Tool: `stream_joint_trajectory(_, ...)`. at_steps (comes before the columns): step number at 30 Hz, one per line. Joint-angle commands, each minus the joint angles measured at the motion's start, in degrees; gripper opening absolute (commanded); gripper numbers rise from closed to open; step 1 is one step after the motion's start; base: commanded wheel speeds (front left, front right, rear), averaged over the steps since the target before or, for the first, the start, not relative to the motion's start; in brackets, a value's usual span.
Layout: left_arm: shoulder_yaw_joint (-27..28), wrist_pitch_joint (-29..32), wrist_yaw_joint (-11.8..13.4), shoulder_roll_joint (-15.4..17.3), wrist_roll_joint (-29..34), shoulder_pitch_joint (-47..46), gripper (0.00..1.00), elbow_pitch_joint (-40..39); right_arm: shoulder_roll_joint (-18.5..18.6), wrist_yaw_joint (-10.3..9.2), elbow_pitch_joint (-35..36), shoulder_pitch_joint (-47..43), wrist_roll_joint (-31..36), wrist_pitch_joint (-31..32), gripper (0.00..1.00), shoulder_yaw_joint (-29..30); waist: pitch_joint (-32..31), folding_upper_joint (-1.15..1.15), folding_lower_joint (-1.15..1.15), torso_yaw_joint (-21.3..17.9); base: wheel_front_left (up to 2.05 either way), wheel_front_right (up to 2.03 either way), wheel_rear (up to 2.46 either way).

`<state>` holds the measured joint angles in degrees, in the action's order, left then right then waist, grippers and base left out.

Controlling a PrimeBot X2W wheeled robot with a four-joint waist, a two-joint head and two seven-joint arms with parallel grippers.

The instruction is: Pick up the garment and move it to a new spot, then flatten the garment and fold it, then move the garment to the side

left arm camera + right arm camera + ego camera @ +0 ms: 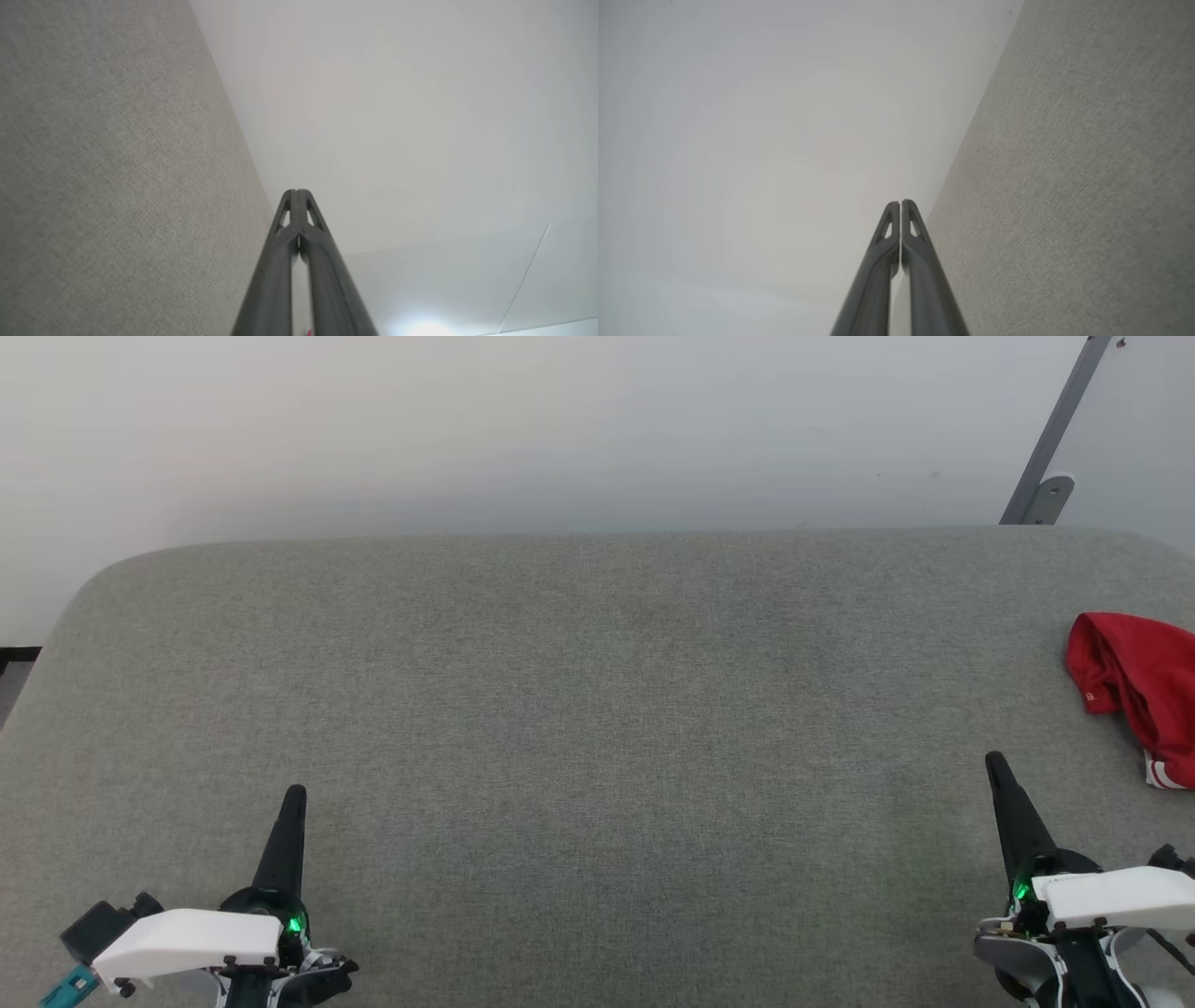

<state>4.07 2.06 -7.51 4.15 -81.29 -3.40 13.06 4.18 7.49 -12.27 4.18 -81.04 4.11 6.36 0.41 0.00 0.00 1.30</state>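
Note:
The garment [1134, 686] is a crumpled red cloth with a bit of white-and-red striped trim, lying at the far right of the grey padded surface [597, 709] and cut off by the head view's edge. My right gripper [997, 765] is shut and empty at the lower right, a short way in front and to the left of the garment. At the lower left my left gripper [295, 795] is also shut and empty, far from the cloth. Each wrist view shows its own gripper [297, 191] [900, 202] with both fingers pressed together over the grey fabric.
A pale wall [560, 429] rises behind the padded surface. A grey metal bracket [1050, 457] leans against it at the back right. The surface's rounded left corner [75, 607] drops to a dark floor strip.

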Motion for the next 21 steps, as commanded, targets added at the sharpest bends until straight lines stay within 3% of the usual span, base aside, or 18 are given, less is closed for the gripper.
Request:
stream_joint_trajectory(1, 0.4, 0.4, 0.0, 0.2, -1.0, -1.3, 0.00, -0.1, -0.1, 0.00, 0.0, 1.0, -1.2, 0.5, 0.00, 0.2, 0.0, 0.00, 0.00, -0.1, 0.00, 0.00, 0.00)
stream_joint_trajectory(21, 1.1, 2.8, 0.0, -0.3, -9.0, -2.5, 0.00, 0.7, -1.1, 0.00, -1.4, 2.0, -8.5, 2.0, 0.00, 0.2, -0.2, 0.00, 0.00, -0.9, 0.00, 0.00, 0.00)
